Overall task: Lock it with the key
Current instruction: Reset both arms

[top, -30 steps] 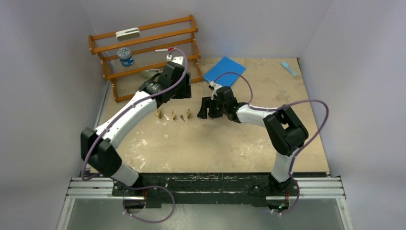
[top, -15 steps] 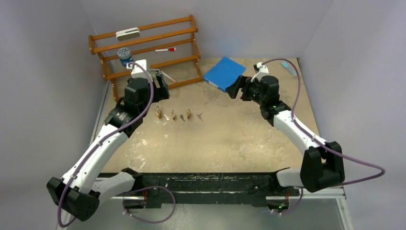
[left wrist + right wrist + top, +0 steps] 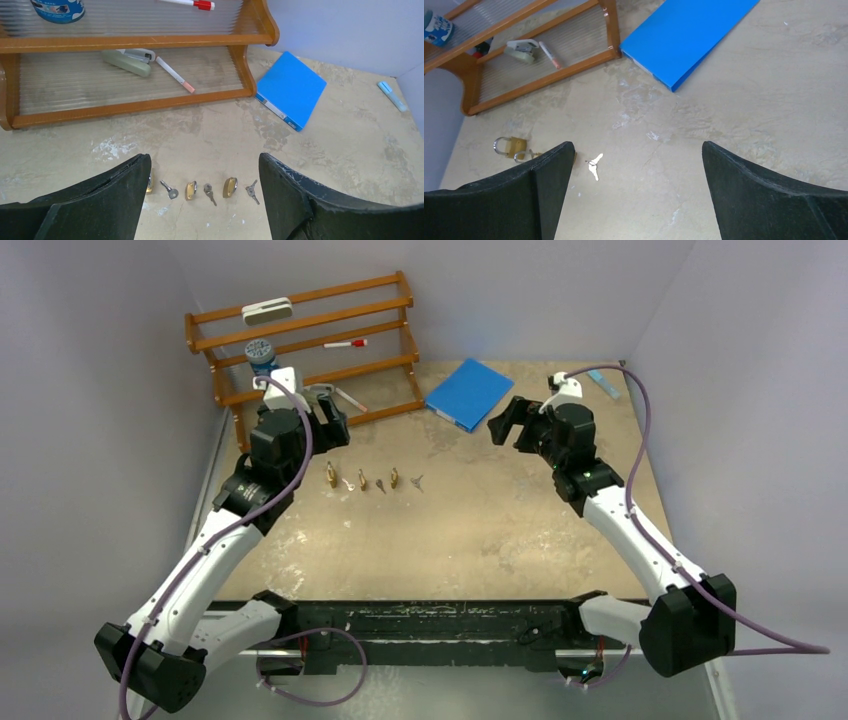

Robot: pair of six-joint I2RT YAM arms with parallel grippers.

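Surface point(image 3: 480, 550): is carrying the whole job, with the locks and keys lying in a short row left of centre.
Wooden rack point(image 3: 135, 106): is standing at the far left corner, holding a stapler point(image 3: 127, 61) and a marker point(image 3: 174, 74). It is sitting just behind the row, so any work there is happening close in front of it.
Blue binder point(image 3: 470, 392): is lying flat near the far edge, apart from the row and seemingly out of the way.
Left pincer point(image 3: 203, 159): is hanging spread wide and empty above the row's left end. It is tilting down so its camera is framing the locks, and is likely placed to steady a padlock.
Right pincer point(image 3: 638, 146): is gaping wide too, gripping nothing, hovering near the binder and well apart from the row, and facing back toward it.
Padlocks point(image 3: 191, 190): three brass ones are lying on their sides, alternating with keys, probably so each pair is reading together. Whether their shackles are open is too small to tell.
Keys point(image 3: 251, 191): three are lying loose, each just right of a padlock, none inserted. The end one is lying nearest the right pincer, making it the natural pick.
Stage: locking is not yet beginning; picking up a key is coming first.
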